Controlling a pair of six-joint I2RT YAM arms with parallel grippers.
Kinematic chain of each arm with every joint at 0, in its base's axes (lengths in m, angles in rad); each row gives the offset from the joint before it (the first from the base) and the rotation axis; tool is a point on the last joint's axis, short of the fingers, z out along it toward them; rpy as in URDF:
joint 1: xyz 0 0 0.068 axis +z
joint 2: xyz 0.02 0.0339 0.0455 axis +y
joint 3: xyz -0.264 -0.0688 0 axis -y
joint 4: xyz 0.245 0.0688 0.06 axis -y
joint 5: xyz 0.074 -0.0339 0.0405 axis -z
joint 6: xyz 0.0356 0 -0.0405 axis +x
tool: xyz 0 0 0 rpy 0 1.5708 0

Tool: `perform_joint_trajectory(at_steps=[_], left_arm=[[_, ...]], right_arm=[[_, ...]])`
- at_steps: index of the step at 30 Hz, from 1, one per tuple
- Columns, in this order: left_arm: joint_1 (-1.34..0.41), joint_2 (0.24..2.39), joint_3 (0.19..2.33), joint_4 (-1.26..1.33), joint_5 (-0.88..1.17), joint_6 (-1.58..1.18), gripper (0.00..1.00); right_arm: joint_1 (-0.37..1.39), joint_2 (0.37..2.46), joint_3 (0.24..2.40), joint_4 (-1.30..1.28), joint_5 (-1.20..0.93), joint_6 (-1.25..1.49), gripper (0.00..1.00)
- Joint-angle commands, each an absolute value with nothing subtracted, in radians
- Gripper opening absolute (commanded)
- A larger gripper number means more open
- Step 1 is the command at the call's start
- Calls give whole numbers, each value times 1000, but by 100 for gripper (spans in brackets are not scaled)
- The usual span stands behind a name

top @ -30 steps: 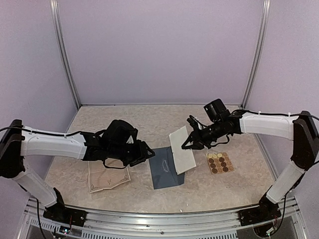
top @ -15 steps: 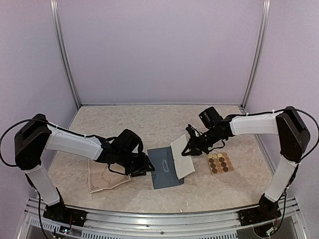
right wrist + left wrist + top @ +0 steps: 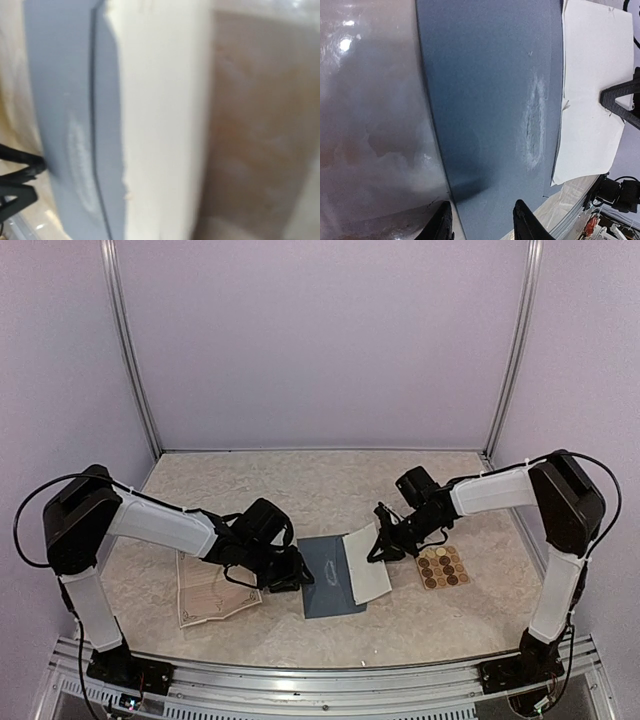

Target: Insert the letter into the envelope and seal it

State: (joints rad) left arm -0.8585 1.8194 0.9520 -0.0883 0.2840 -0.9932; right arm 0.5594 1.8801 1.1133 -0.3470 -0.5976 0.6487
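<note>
The slate-blue envelope (image 3: 325, 580) (image 3: 490, 100) (image 3: 55, 100) lies flat at the table's middle. A white letter (image 3: 366, 565) (image 3: 592, 100) (image 3: 160, 125) rests against its right side, its left part overlapping the envelope's right part. My right gripper (image 3: 378, 543) is shut on the letter's far edge. Its own fingers are hidden in the right wrist view, but its dark fingertips (image 3: 620, 97) show on the sheet in the left wrist view. My left gripper (image 3: 299, 578) (image 3: 482, 222) sits low at the envelope's left edge, open, with that edge running between its fingers.
A tan sheet of round brown stickers (image 3: 440, 567) lies just right of the letter. A cream sheet with an ornate printed border (image 3: 212, 592) lies left of the envelope, partly under the left arm. Purple walls enclose the table on three sides.
The right gripper has lowered the letter from a raised tilt to nearly flat beside the envelope. The left gripper has dropped to the envelope's left edge, its jaws narrowing.
</note>
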Motion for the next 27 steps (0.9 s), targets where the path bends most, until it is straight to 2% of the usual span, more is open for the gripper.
perform_joint_trajectory(at_steps=[1, 27], left_arm=[[-851, 1876, 982, -105, 279, -954, 38], [-850, 1921, 1004, -116, 281, -944, 36]], right_arm=[[551, 1915, 1134, -370, -568, 623, 0], [577, 1997, 1204, -374, -583, 653, 0]])
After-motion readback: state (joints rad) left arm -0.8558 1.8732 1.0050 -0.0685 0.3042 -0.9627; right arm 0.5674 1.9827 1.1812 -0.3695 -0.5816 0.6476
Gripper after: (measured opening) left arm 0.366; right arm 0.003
